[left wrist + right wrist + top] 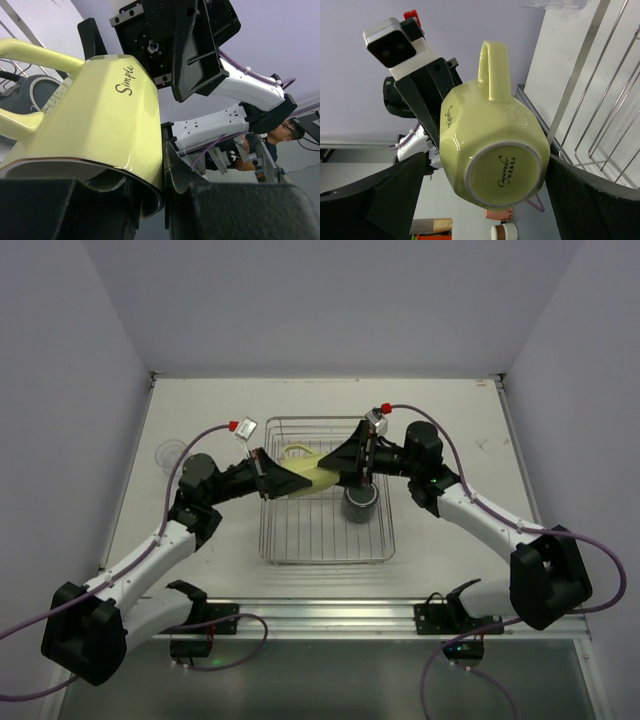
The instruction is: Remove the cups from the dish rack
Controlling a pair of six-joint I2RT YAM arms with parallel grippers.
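Note:
A pale yellow cup with a handle hangs on its side above the dish rack, between my two grippers. My left gripper is shut on the cup's rim, one finger inside the mouth and one outside. My right gripper is open, and its fingers straddle the cup's base; the left finger stands clear of the cup. A dark grey mug stands in the rack's right side, under the right gripper.
A clear tumbler stands on the table to the left of the rack. The rack's wires run well below the right gripper. The table's back and side walls close the workspace in.

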